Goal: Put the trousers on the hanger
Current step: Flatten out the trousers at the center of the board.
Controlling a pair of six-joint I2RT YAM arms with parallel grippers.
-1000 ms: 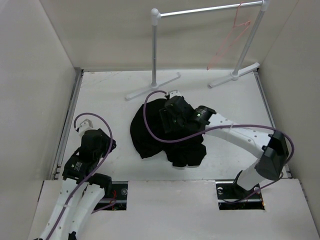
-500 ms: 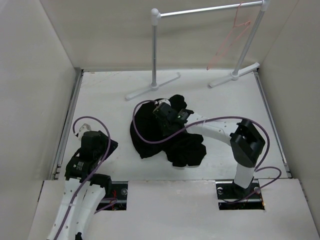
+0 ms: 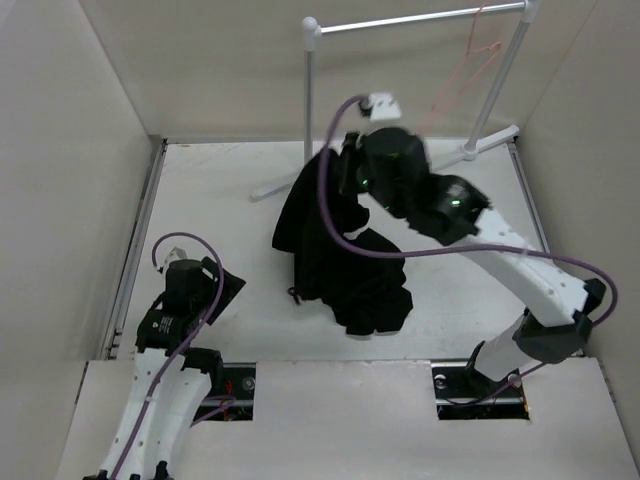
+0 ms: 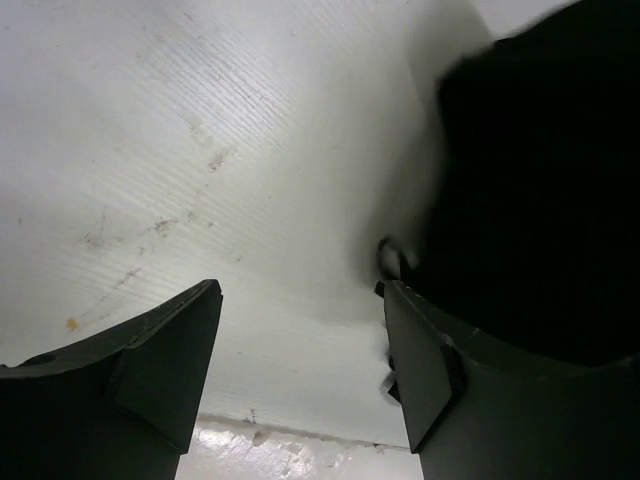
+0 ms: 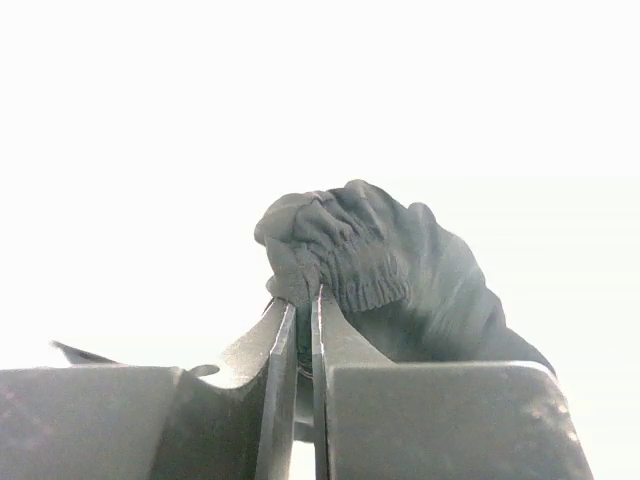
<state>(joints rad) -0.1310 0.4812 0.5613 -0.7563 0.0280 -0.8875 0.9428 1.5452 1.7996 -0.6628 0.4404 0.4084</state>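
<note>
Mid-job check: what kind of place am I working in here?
Probably a lab test cell, not a home: plain white panel walls box in the table, with a small clothes rack standing on it.

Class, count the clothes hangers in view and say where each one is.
1. The hanger hangs near the right end of the rack's top bar; the trousers could hide another.

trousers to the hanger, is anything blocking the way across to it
Nothing visible blocks it. The right gripper holds the trousers up, jaws pinched on them, beside the left post of the rack. The hanger hangs at the rail's right end. Only the right arm crosses that line.
</note>
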